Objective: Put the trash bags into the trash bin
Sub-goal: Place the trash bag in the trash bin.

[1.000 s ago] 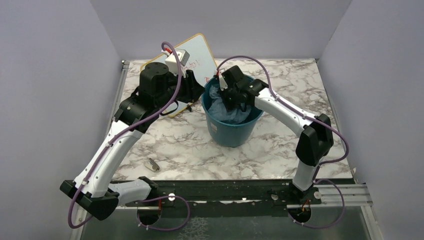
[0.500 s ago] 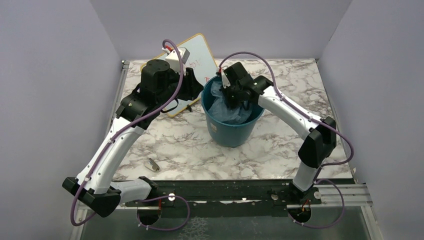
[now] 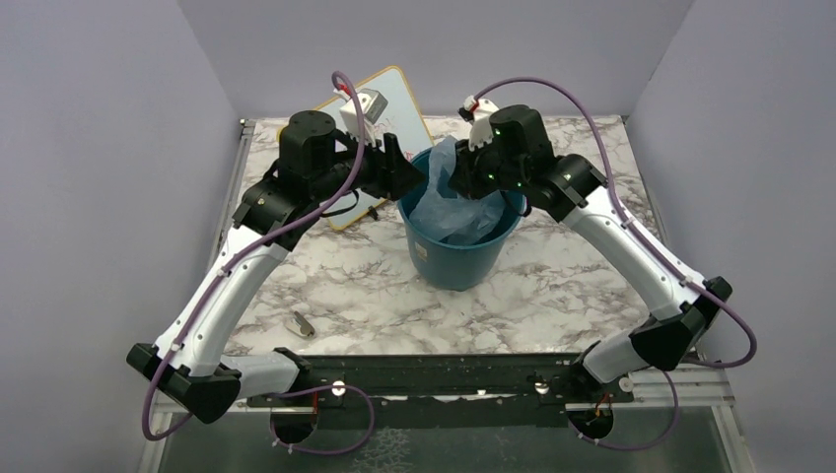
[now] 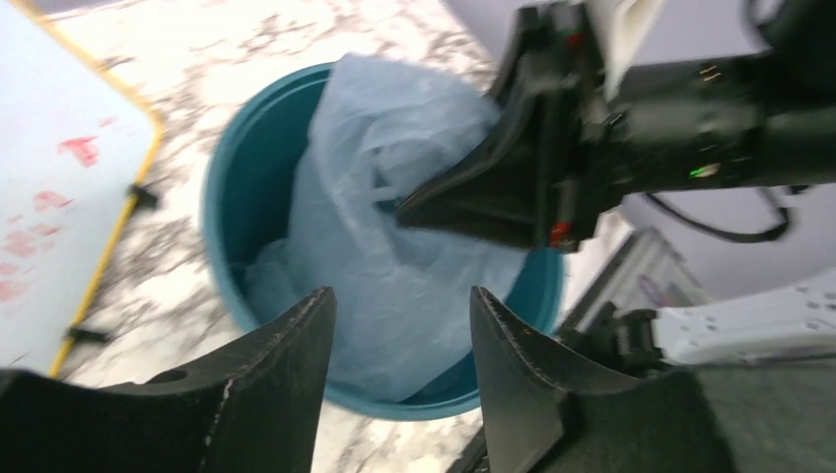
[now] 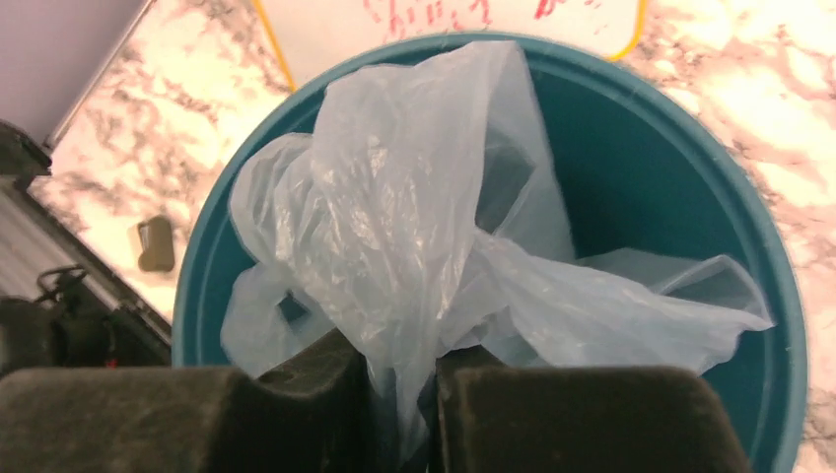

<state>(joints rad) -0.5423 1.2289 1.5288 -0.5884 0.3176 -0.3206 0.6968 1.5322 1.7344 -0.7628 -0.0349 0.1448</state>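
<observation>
1. Nearest me, a small greyish object (image 3: 302, 323) lies close to the near-left corner of the marble table (image 3: 552, 296).
2. The teal trash bin (image 3: 461, 258) stands upright mid-table, toward the far edge.
3. The pale-blue trash bag (image 5: 424, 227) sits bunched inside it, with one fold drawn up above the rim.
4. My right gripper (image 5: 402, 367) is over the bin, its fingers pinched tight on that fold.
5. My left gripper (image 4: 399, 296) hovers by the bin's left rim, fingers apart and empty.
6. A yellow-edged whiteboard (image 3: 394, 99) sits at the far edge.
</observation>
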